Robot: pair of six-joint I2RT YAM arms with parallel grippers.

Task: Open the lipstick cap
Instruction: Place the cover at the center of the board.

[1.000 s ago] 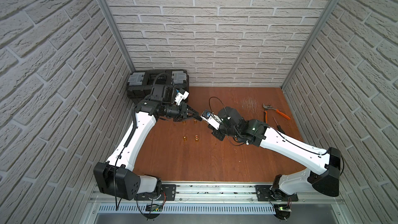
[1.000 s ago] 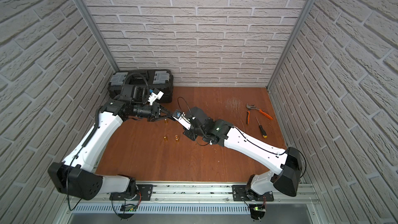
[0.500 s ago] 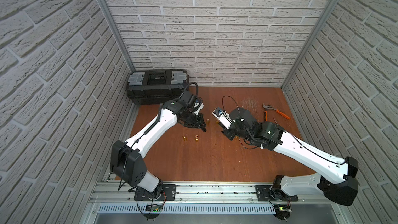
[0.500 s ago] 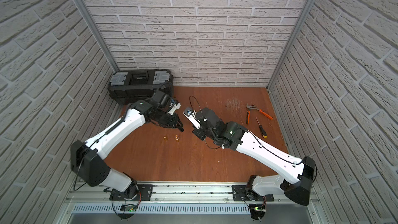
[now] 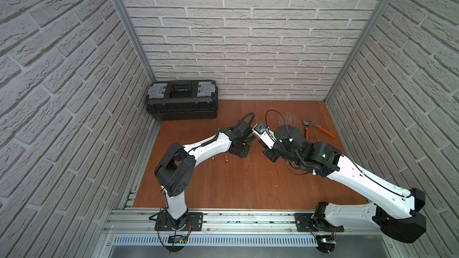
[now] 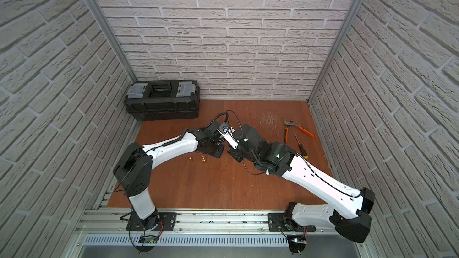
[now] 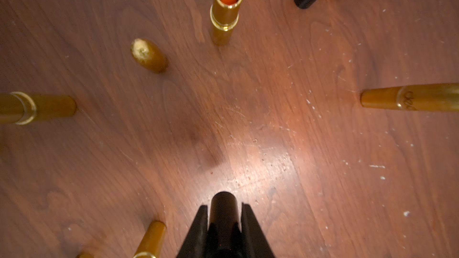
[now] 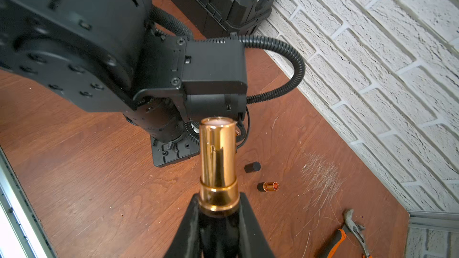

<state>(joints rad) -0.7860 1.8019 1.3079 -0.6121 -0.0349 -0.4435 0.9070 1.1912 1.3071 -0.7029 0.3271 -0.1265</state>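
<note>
My right gripper is shut on the black base of the lipstick, whose shiny gold inner tube stands bare and points at the left arm's wrist. My left gripper is shut on the black lipstick cap, which is off the lipstick, and points straight down a little above the wooden table. In both top views the left gripper and right gripper hang side by side mid-table, a small gap apart.
Under the left gripper stand an open gold lipstick, a gold cap and several more gold tubes. A loose black cap and an open lipstick lie nearby. Toolbox at back left; pliers and screwdriver at right.
The two grippers were tip to tip a second ago. The left one has come away with the black cap and turned down towards the table; the right arm has shifted a little to the right.
</note>
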